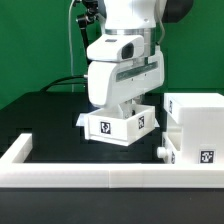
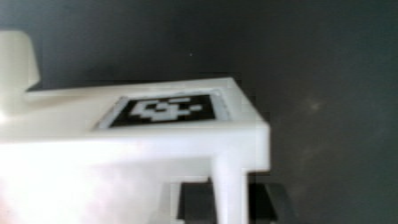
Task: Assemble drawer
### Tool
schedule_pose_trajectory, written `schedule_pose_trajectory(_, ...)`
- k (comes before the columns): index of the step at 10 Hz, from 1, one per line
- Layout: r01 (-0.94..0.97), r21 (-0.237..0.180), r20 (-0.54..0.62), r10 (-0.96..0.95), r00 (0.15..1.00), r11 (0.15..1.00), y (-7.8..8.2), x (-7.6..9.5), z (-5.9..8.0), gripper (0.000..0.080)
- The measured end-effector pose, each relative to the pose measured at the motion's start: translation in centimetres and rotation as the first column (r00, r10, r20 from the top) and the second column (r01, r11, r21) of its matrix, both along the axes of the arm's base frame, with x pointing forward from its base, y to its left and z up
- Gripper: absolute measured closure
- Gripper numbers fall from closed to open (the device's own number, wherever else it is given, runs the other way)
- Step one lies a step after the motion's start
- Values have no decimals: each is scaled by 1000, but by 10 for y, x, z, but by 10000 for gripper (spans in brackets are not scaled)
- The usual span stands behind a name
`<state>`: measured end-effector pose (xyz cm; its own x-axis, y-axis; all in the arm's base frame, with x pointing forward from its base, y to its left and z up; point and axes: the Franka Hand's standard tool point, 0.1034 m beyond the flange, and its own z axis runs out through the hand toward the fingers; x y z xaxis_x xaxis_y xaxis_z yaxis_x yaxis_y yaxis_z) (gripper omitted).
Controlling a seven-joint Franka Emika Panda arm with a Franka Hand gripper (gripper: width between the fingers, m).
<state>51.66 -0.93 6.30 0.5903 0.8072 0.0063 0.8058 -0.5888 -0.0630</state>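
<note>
Exterior view shows the pincer [image 1: 118, 112] low over one small tray [image 1: 120, 122] held up above the black table [image 1: 50, 125], apparently gripping its wall. The housing [image 1: 197, 125] stands apart to that view's right, so insertion seems not yet done.
</note>
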Motion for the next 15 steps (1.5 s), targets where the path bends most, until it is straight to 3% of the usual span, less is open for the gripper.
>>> schedule_pose_trajectory(3, -279, 5, -2, 279, 960, 960, -3, 4, 0, 757)
schedule_pose_trajectory(5, -516, -12, 2, 516, 856, 856, -3, 10, -1, 757)
schedule_pose_trajectory(15, -553, -31, 44, 554, 832, 833, 1, 22, -2, 757)
